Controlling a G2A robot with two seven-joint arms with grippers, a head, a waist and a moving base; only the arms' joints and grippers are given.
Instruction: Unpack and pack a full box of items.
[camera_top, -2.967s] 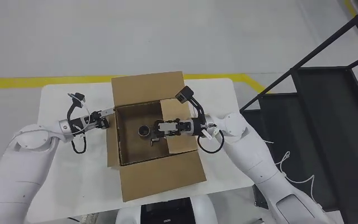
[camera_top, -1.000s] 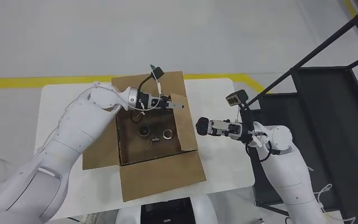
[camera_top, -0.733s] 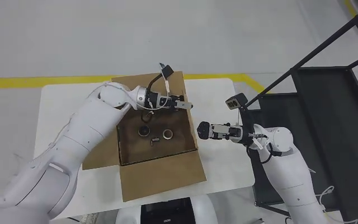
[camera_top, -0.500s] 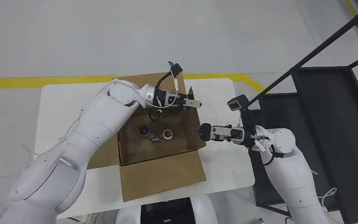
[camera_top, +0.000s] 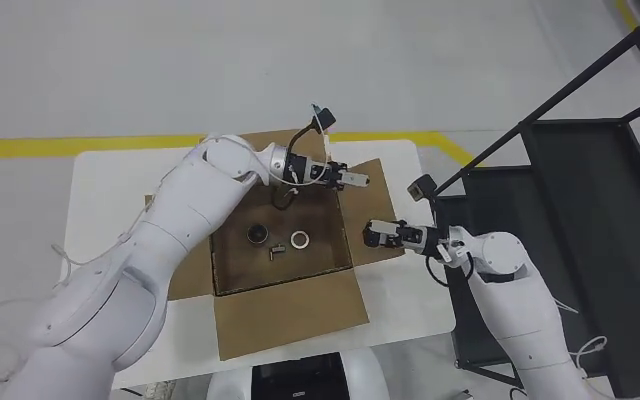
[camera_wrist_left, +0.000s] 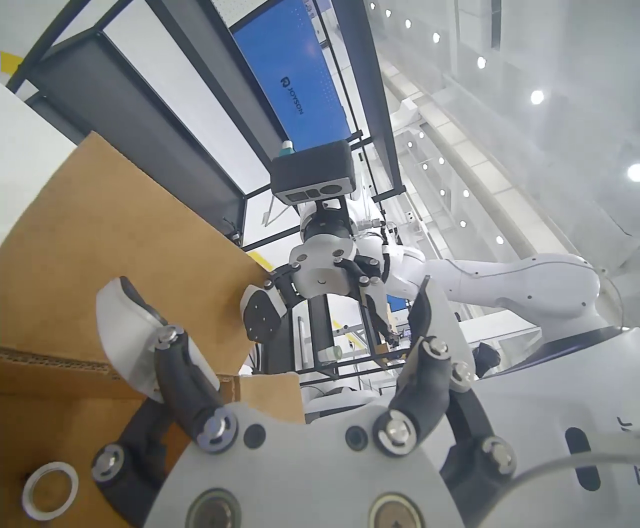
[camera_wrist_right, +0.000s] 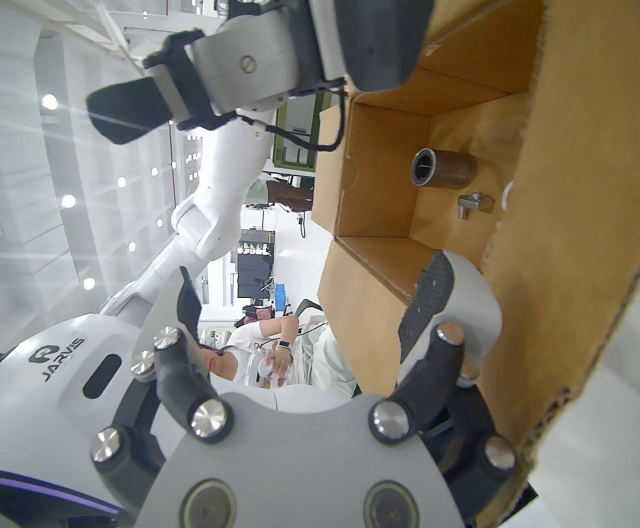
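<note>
While all four of its flaps are spread outward, the box (camera_top: 310, 272) stands open in the middle of the table (camera_top: 110, 190). The left flap (camera_top: 182, 272) lies toward the table's left edge. The far flap (camera_top: 262, 150) reaches the far edge, and the near flap (camera_top: 290, 318) ends close to the near edge.

Three things lie on the box floor. A dark metal cylinder (camera_top: 258, 234) sits toward the left wall, its open end showing from above. A small grey metal part (camera_top: 272, 252) lies just beside it on the near side. A pale ring (camera_top: 300, 239) lies near the middle, apart from both.

The left arm (camera_top: 235, 160) comes in from the table's left side and crosses the box's far wall. The left gripper (camera_top: 357, 181) hangs over the far end of the right flap (camera_top: 372, 205), its fingers spread wide with nothing between them.

The right gripper (camera_top: 372, 235) is at the near end of that same flap, toward the table's right edge, its fingers also wide apart and empty. In the right wrist view one finger (camera_wrist_right: 450, 305) lies just beside the flap's cardboard; whether it touches cannot be told. The two grippers are near each other but apart, their open ends facing.

A black rack (camera_top: 560, 200) stands past the table's right edge.
</note>
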